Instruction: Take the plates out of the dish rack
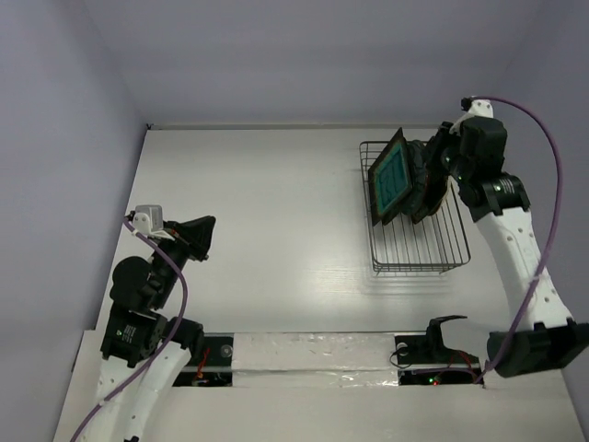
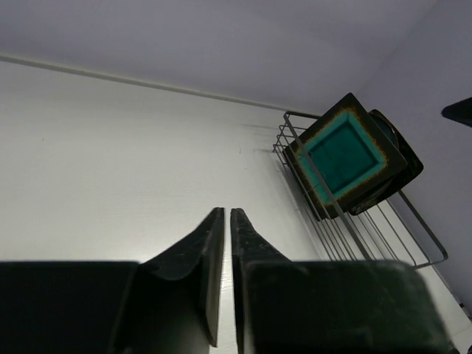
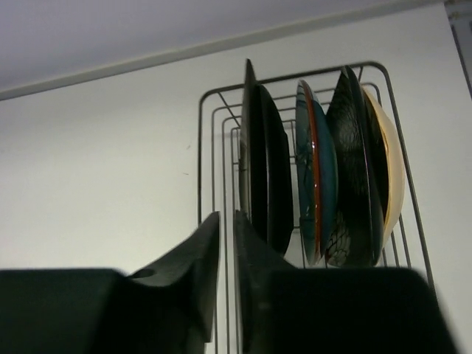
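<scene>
Nearest first: left gripper [image 2: 226, 215] hangs over bare table [image 1: 276, 203], well apart from the dish rack [image 1: 419, 253] and to its left; fingers drawn together to a thin slit, nothing between them. Dish rack comes next; its near half shows only open wire floor. Plates [image 1: 398, 180] all stand on edge, packed at the far end of the rack and somewhat tilted. Right gripper [image 3: 226, 220] sits at that far end, close to the stack; jaws likewise pinched to a narrow gap, gripping nothing. Whether it touches a plate I cannot tell. From its own camera the row reads edge-on: outer square plate [image 3: 256, 162], then black plate, round teal plate [image 3: 318, 173], second square plate [image 3: 358, 173], cream plate [image 3: 393, 166] last. Judgement: nothing unloaded yet, so the step in hand is the first pick, and the outer square plate looks the freest. To do it well, the right fingers should open wide before moving in, then straddle that plate's top rim alone, one finger going into the gap beside the black plate. That gap is tight, so a skewed entry could nudge the neighbours. Close firmly, since the glaze looks slick. Lift straight up until clear of the rack wires before swinging toward bare table left of the rack
</scene>
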{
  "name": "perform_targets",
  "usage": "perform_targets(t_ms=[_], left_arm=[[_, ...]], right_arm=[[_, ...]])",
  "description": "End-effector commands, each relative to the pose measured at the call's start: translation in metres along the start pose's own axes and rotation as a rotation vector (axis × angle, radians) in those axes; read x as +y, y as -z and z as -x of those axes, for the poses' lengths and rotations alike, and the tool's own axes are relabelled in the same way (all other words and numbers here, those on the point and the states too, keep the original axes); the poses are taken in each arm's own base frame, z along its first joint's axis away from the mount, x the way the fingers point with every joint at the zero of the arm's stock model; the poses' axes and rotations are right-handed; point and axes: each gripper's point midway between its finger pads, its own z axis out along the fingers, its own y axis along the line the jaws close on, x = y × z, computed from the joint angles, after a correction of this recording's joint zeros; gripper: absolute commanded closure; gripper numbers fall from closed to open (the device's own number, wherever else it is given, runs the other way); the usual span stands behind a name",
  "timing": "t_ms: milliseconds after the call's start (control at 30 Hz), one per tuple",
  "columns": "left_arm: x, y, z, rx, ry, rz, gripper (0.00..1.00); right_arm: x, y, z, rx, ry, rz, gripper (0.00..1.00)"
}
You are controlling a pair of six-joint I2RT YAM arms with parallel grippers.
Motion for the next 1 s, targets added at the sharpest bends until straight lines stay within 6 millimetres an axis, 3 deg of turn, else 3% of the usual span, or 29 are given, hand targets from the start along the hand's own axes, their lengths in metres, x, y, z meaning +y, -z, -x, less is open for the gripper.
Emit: perform_targets(t_ms=[0,100,200,267,300,700,967], left_arm=[[-0.002,-0.005,0.002,-0.002,0.003,-0.008,0.92],[-0.002,-0.004,0.002,-0.005,0.003,-0.010,0.79],[-0.003,-0.005,0.000,0.000,0.004,-0.018,0.68],[-0.003,-0.006,-0.001,0.006,0.006,-0.020,0.58],[-0.004,-0.006,-0.002,0.006,0.006,-0.021,0.55],[-0.003,-0.006,-0.002,0.006,0.008,-0.017,0.53],[-0.003,-0.006,-0.001,0.006,0.008,-0.020,0.53]], right_arm=[[-0.007,-0.017,0.000,0.037,0.079,-0.071,0.76],[-0.009,-0.035,-0.010,0.073,0.102,-0.089,0.62],[-0.009,-0.053,-0.024,0.141,0.125,-0.097,0.60],[-0.008,-0.060,-0.023,0.145,0.131,-0.099,0.60],[-0.009,-0.068,-0.033,0.182,0.141,-0.107,0.60],[-0.021,-0.089,-0.052,0.236,0.174,-0.190,0.62],[-0.003,-0.097,-0.066,0.273,0.212,-0.169,0.72]])
